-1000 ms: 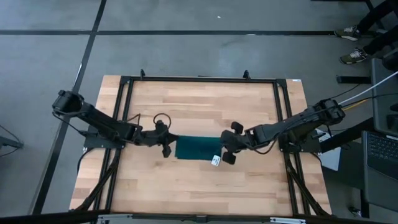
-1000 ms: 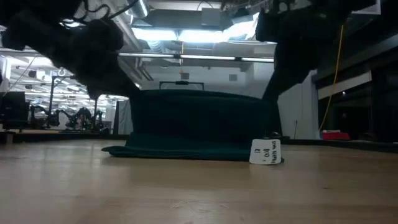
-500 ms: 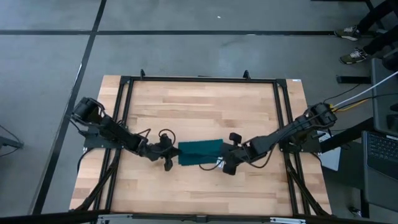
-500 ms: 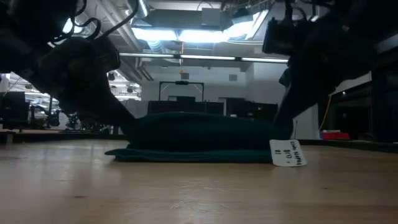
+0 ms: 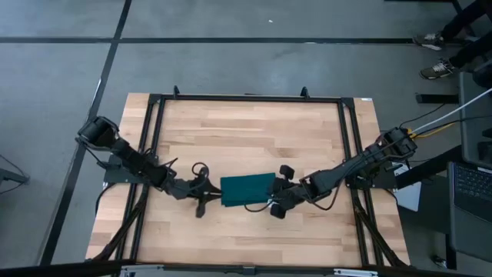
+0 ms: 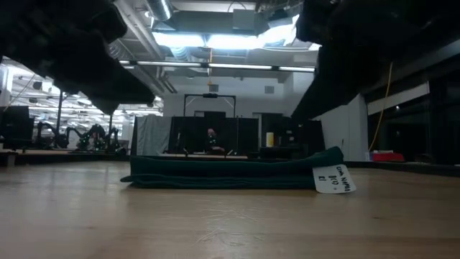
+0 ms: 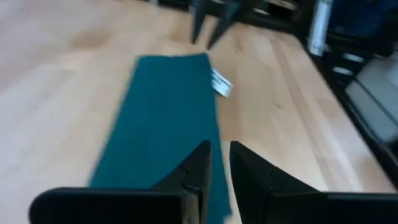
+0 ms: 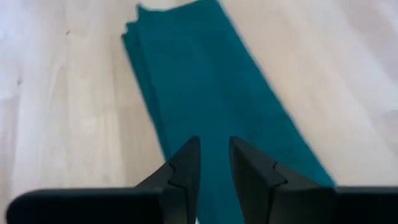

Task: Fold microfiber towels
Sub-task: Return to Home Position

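The dark teal towel [image 5: 247, 189] lies folded into a flat strip of several layers on the wooden table [image 5: 246, 131], its underside resting on the wood. It also shows in the low view [image 6: 230, 173]. Its white tag [image 6: 334, 180] sticks out at the near right corner. My left gripper [image 5: 206, 197] hovers over the strip's left end, fingers a narrow gap apart [image 7: 221, 162]. My right gripper [image 5: 277, 196] hovers over the right end, also slightly open [image 8: 214, 158]. In the low view both stand above the towel, clear of it.
A black metal frame [image 5: 154, 138] runs around the table top. Bare wood lies far and near of the towel. A laptop [image 5: 470, 185] sits off the table's right side, and a person's shoes [image 5: 438, 38] show on the floor at the far right.
Both grippers have moved toward the table's near edge and down, then risen. The towel's raised half, which stood up as a tall fold, has been laid over the rest. The towel now lies flat and low, and its tag has shifted slightly to the right.
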Robot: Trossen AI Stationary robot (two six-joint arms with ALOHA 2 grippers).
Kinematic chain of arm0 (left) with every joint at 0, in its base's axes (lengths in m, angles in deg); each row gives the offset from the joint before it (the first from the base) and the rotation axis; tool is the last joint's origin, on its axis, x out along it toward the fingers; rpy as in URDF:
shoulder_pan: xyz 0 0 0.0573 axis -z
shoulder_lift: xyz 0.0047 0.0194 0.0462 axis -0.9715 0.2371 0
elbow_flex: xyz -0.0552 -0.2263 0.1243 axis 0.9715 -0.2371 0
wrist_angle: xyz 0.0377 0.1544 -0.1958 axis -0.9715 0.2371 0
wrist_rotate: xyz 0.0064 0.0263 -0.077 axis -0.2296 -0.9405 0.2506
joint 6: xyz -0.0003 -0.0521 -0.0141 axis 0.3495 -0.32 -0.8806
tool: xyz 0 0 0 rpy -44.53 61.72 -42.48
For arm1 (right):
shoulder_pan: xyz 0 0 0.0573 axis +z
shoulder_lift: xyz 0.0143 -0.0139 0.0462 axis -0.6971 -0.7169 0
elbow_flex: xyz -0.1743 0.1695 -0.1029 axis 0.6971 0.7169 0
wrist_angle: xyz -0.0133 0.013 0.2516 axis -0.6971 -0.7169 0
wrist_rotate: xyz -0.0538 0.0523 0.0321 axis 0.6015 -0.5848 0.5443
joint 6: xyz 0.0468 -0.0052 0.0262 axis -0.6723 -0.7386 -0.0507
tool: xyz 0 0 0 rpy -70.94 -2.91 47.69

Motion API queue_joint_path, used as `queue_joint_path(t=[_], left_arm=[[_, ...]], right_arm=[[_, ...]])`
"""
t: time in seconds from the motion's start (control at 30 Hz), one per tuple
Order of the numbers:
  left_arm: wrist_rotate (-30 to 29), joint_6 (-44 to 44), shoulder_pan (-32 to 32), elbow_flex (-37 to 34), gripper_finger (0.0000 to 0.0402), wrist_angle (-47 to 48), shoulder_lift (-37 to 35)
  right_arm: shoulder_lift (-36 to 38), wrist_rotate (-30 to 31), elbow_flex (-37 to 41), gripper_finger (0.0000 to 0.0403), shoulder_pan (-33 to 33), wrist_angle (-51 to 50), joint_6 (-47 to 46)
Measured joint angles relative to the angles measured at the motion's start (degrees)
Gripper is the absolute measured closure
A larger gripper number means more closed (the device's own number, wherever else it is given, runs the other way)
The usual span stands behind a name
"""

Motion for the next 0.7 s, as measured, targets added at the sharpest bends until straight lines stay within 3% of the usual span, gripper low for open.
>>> queue_joint_path(t=[0.2, 0.37, 0.43, 0.53, 0.7], left_arm=[[-15.40, 0.02, 2.25, -0.65, 0.0369, -0.67, -0.03], [-19.74, 3.77, 4.21, -8.51, 0.0391, -13.51, -2.39], [-16.06, 5.91, 2.96, -14.09, 0.0398, -21.84, -3.86], [-4.80, 8.11, -3.28, -20.74, 0.0399, -32.47, -4.99], [24.85, 11.97, -23.53, -20.33, 0.0397, -31.11, -7.12]], right_arm=[[1.13, 12.88, 7.14, 0.0323, 3.94, 3.81, -8.09], [8.84, 30.95, 18.70, 0.0361, 12.76, 13.95, -15.20], [13.04, 35.32, 22.97, 0.0377, 16.30, 17.15, -14.58], [21.78, 38.24, 28.86, 0.0393, 20.65, 19.65, -11.93], [41.35, 41.73, 38.07, 0.0392, 26.13, 21.03, -1.81]])
